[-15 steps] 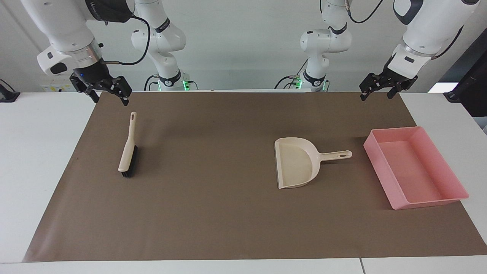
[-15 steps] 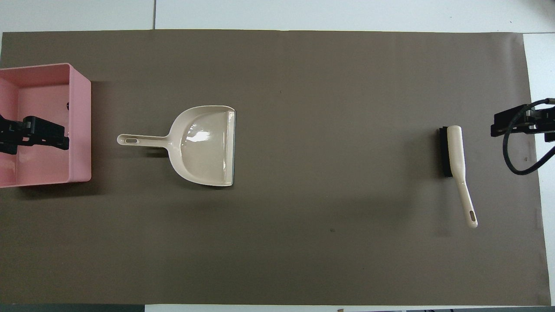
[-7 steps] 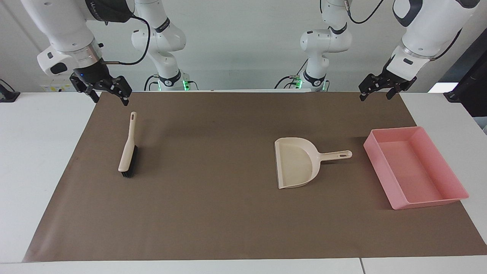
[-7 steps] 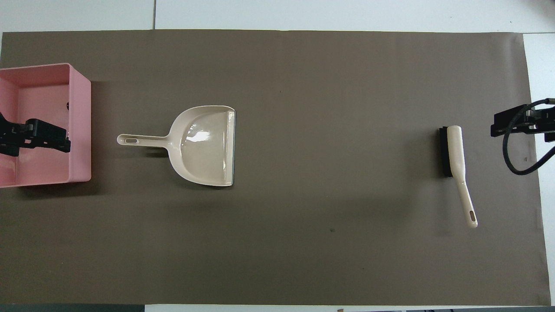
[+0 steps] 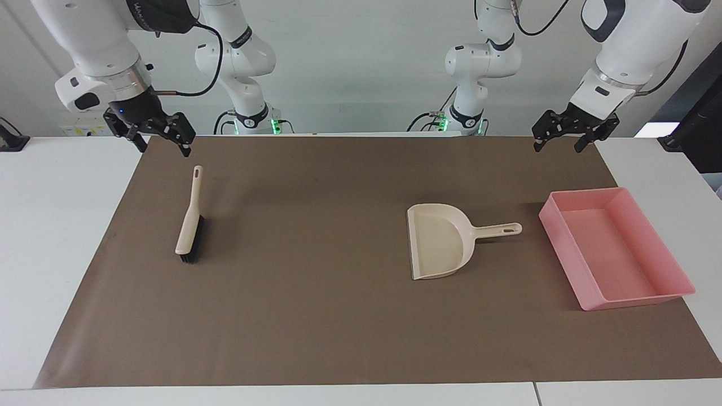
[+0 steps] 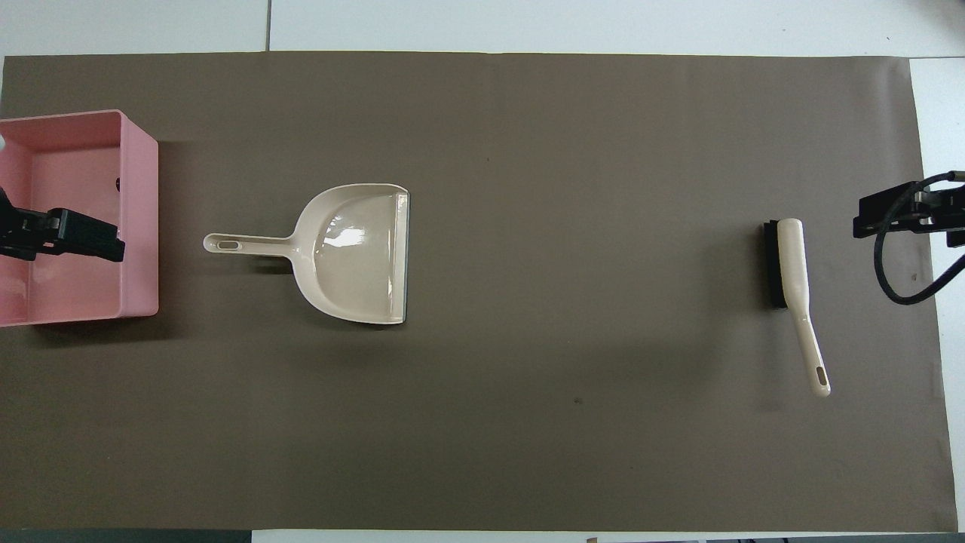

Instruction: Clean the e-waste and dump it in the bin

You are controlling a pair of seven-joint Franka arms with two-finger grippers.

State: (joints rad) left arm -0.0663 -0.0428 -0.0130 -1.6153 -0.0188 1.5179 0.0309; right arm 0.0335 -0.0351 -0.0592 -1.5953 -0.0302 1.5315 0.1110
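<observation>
Left gripper (image 5: 557,144) drifts slightly high over the mat's bin side; nothing else shifts.
Both my grippers gape wide, empty, right gripper (image 5: 163,148) high on the brush's side; bin (image 5: 615,248) sits beside the dustpan (image 5: 443,241).

I see open mat (image 5: 316,293) between brush (image 5: 189,225) and dustpan (image 5: 440,242); the pink bin (image 5: 615,254) crowds the dustpan's handle side.
</observation>
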